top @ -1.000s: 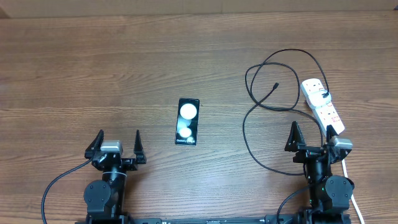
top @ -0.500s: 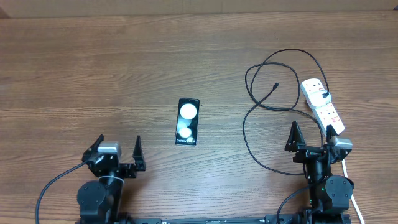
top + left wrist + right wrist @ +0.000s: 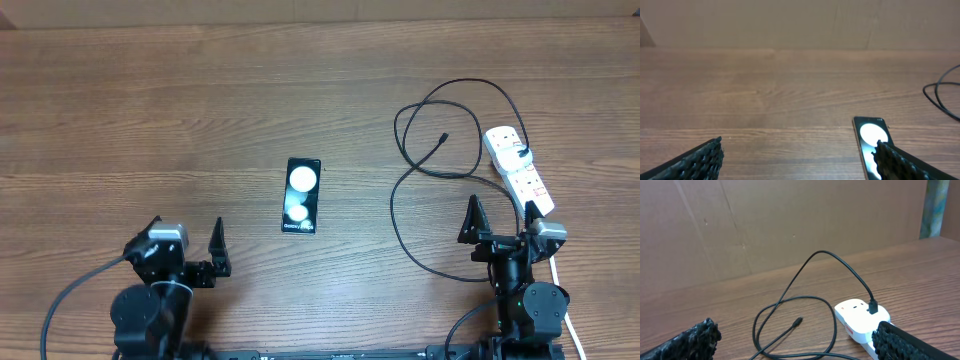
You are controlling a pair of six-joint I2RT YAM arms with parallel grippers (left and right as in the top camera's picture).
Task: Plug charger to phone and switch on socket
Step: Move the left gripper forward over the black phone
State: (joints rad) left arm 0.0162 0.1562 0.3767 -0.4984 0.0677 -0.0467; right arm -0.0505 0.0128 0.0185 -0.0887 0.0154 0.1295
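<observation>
**Overhead and wrist views, start of the task.** The wooden table (image 3: 150,100) carries all the task's things, and none is held.

The left arm is the only thing that has changed. Over the last second its base link has swung toward the table's left edge, and the left gripper (image 3: 185,240) has drawn back toward the near edge, turning slightly. Its jaws stand wide apart and empty. The right gripper (image 3: 498,220) has not moved; its jaws are likewise apart and empty, just short of the near end of the power strip (image 3: 518,168).

The power strip lies at the far right, angled. The charger's plug sits in its far half, and whether its switch is on cannot be told.

The black cable (image 3: 391,215) runs from there in loose loops across the right half of the table.

The phone (image 3: 302,196) lies flat near the centre, screen up with two white discs on it, well apart from both grippers and from the cable. In the left wrist view it appears just beside the right-hand finger (image 3: 900,160).

The cable's free tip (image 3: 443,136) rests on the wood inside the upper loop, unconnected.

Judgement: the left arm's motion looks like the opening move. Both the plugging and the switching remain to be done.
</observation>
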